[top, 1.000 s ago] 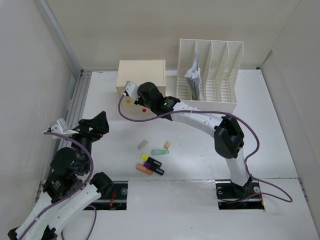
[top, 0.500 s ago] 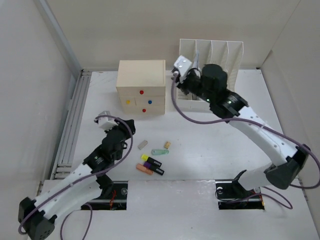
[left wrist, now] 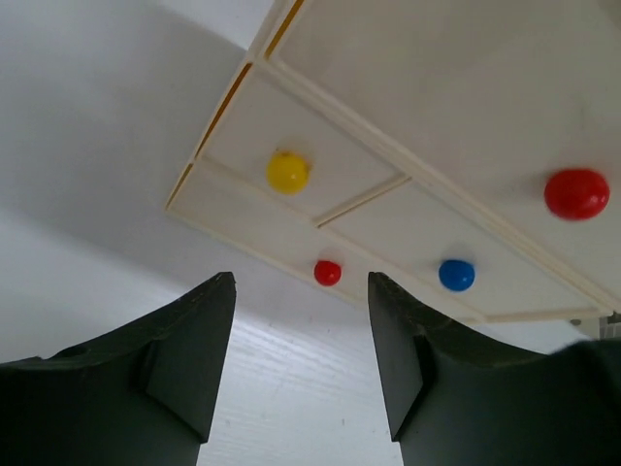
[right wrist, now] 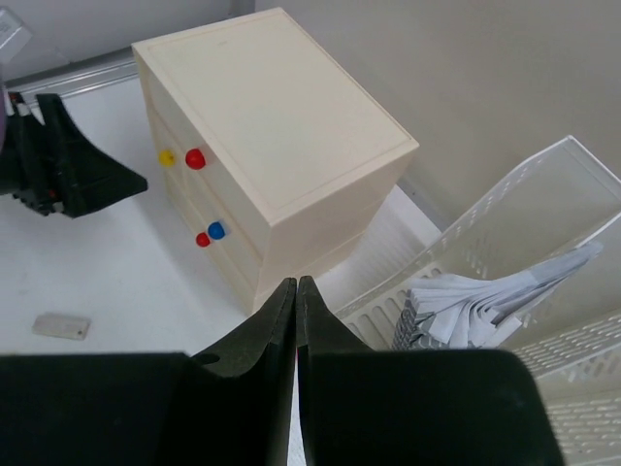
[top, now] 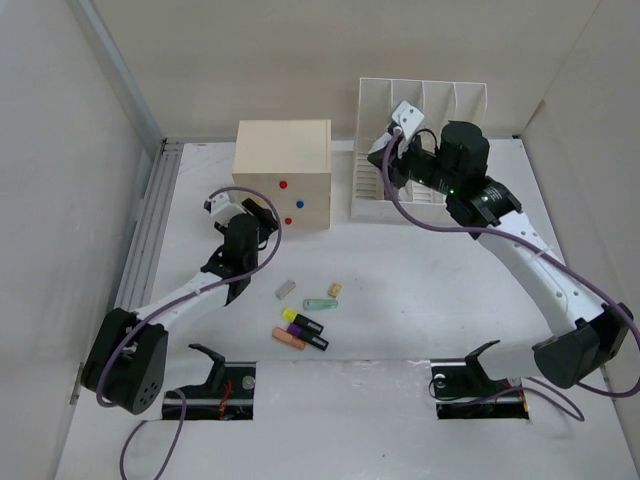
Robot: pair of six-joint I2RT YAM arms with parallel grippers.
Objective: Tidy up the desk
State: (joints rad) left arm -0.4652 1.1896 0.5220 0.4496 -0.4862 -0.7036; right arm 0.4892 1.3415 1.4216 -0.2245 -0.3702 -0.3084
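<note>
The white desk [top: 420, 300] fills most of the top view. It carries a cream drawer box [top: 283, 150] at its far side and a white file rack [top: 462, 105] just right of that. The left hand [left wrist: 301, 286] hangs low just in front of the drawer box, its fingers apart with nothing between them. It faces the box's yellow knob [left wrist: 287, 172], blue knob [left wrist: 455, 275] and two red knobs. The right hand [right wrist: 296, 291] is raised by the near left corner of the file rack, fingers pressed together and holding nothing. Crumpled papers [right wrist: 485, 291] stand in one slot of the rack. Mid-desk lie a grey block [top: 285, 289], a tan block [top: 334, 289], a green piece [top: 320, 303] and a cluster of markers [top: 303, 324], apart from both hands
</note>
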